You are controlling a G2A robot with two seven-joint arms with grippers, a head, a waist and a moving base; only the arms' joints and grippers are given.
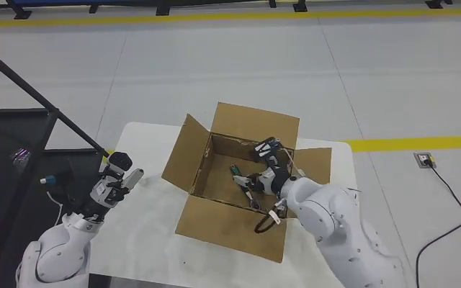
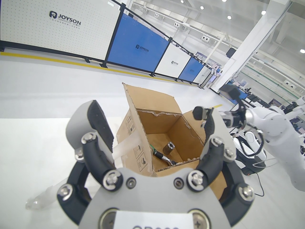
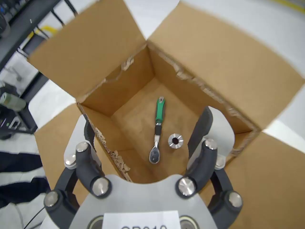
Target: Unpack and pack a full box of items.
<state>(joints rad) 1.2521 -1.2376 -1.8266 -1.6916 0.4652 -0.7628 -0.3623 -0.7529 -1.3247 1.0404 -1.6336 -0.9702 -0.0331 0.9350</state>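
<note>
Counting one cardboard box [image 1: 230, 229] on the white table [image 1: 151, 144], with all four flaps opened outward. Finding two things on its floor: one ratchet wrench [image 3: 157, 129] with a green handle, lying flat, and one slotted metal collet [image 3: 175, 141], standing upright, just beside the head of the wrench but apart from it. Seeing two grippers. Placing the right gripper [image 3: 146, 120] over the right part of the box, pointed nearly level across it, jaws spread wide and holding nothing. Placing the left gripper [image 2: 152, 111] over the left part of the table, well apart from the box, jaws likewise wide and empty.
</note>
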